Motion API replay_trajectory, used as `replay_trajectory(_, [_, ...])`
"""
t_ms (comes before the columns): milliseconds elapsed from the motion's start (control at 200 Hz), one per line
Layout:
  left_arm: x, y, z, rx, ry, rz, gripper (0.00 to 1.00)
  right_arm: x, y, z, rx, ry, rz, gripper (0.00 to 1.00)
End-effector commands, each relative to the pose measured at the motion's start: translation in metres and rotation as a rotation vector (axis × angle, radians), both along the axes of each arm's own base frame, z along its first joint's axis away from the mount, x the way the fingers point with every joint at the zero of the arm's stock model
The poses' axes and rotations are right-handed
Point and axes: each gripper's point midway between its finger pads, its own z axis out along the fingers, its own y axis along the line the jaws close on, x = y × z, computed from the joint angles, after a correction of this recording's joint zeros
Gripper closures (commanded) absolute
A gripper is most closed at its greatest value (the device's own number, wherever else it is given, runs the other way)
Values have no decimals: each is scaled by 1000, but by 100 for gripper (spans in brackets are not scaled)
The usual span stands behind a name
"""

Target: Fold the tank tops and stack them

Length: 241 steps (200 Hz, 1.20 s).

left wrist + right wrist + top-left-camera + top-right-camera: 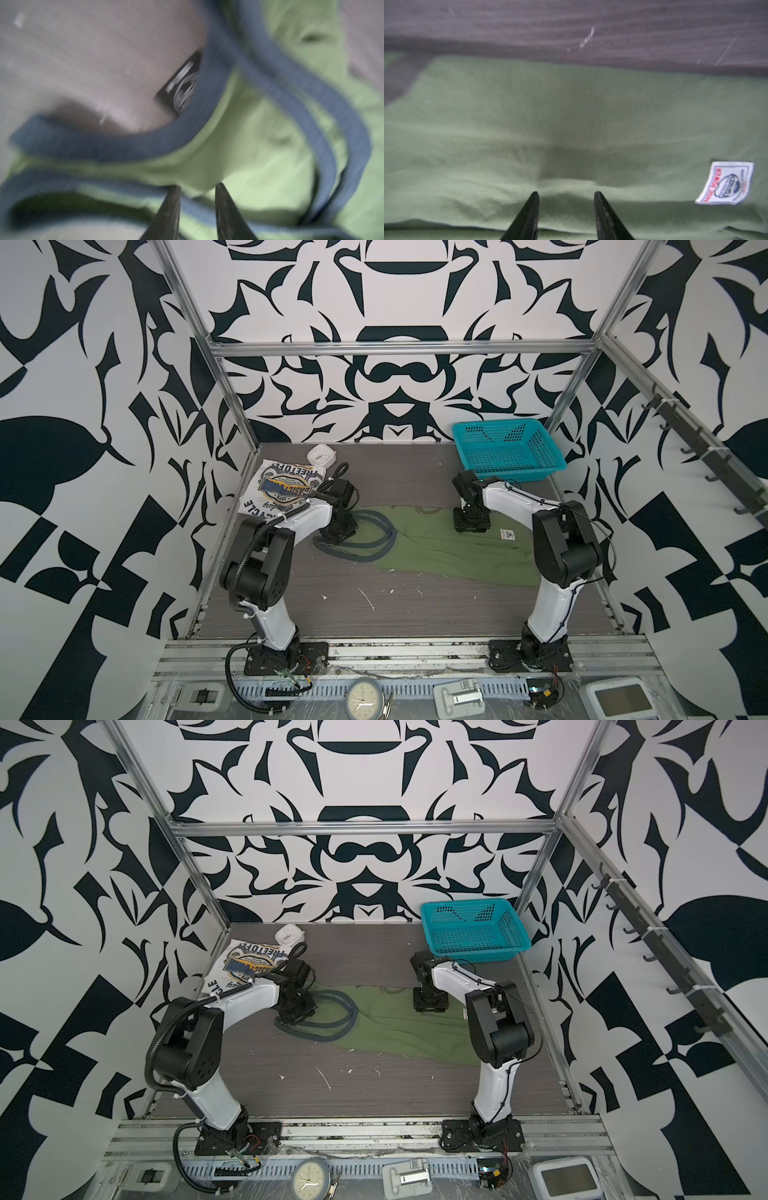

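The olive green tank top [449,547] lies flat across the middle of the counter [415,605] with its long axis running side to side. Its straps, edged in dark trim [187,135], loop loosely toward the left arm, and its hem reaches toward the right arm's base. Each arm is therefore nearer to one end of the cloth. The left gripper [338,533] is down at the strap end. In the left wrist view its fingers [220,193] stand narrow with a bump of green cloth right at their tips, but whether they have a hold on it cannot be told. The right gripper [471,526] sits on the body of the shirt along its far edge, just beside a small white label [726,182]. Its fingers [533,203] are apart, tips pressed onto the fabric with a low ridge between them, and nothing is lifted. Since both grippers are along the far side, the coming move likely depends on drawing that edge toward the near one without skewing the long axis. The white tank top [282,487] rests folded in the far left corner, emblem up, well apart from the green one. A small white clock [319,455] sits just behind it. A teal basket [515,470] stands at the far right. The counter is grey, wood-grained and scuffed, framed by aluminium rails and bold black-and-white patterned walls.
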Motion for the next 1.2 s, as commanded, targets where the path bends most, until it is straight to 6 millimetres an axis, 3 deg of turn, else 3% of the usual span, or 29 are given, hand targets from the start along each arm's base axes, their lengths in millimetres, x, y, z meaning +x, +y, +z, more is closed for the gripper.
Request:
replay_trajectory(0, [6,7,-16,88,61,-37,72,-29,-12,-7,-26,74,-9,54])
replay_trajectory(230, [37,0,-40,141,94,-80,77,-68,-2,-17,87,103,-46,55])
replay_trajectory(475, [72,-23,-39,95,63,-141,78,-99,17,-28,179,123,-70,56])
replay_trajectory(705, [120,-62,-40,78,5,-294,77,-129,76,-28,263,134,1,56])
replay_trajectory(855, [152,-75,-34,84,-40,-345,76,-130,118,-15,323,96,36,56])
replay_trajectory(935, [167,-83,-19,73,-73,-364,73,-124,131,0,362,68,54,56])
replay_trajectory(995, [174,-86,4,80,-100,-367,70,-119,133,14,369,38,71,56])
replay_trajectory(1095, [172,-82,53,116,-148,-339,61,-107,114,35,280,-47,111,55])
replay_trajectory(1200, [145,-81,94,108,-162,-299,53,-94,86,43,214,-81,118,55])
